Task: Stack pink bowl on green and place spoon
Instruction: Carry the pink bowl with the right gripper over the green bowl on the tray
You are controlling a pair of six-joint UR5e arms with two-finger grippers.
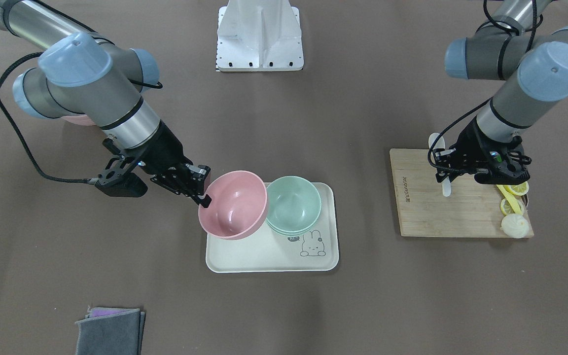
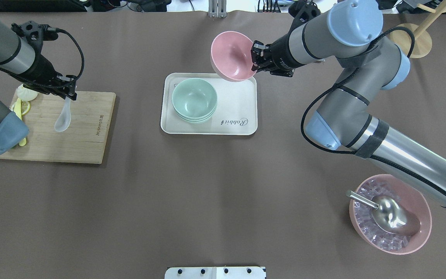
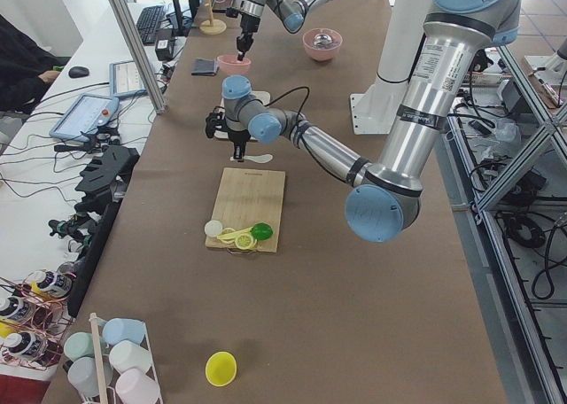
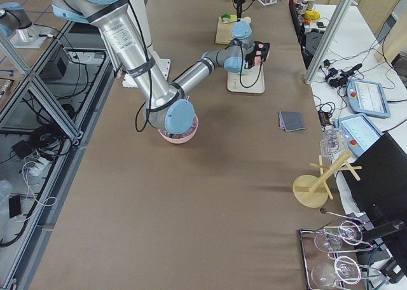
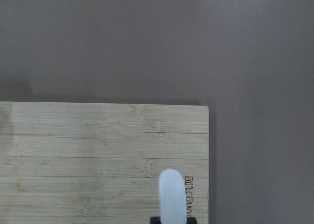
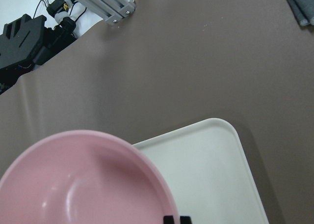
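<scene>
Above tray [image 1: 264, 259], pink bowl [image 1: 232, 204] in right jaws

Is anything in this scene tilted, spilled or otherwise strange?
Only the pink bowl: the right gripper holds it by the rim, slightly tilted, above the tray's corner beside the green bowl. Nothing looks spilled or damaged. The spoon in the left gripper looks fine.

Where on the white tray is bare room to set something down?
The tray is bare on the half beside the green bowls, partly under the lifted pink bowl. The green bowls' half is crowded.
</scene>
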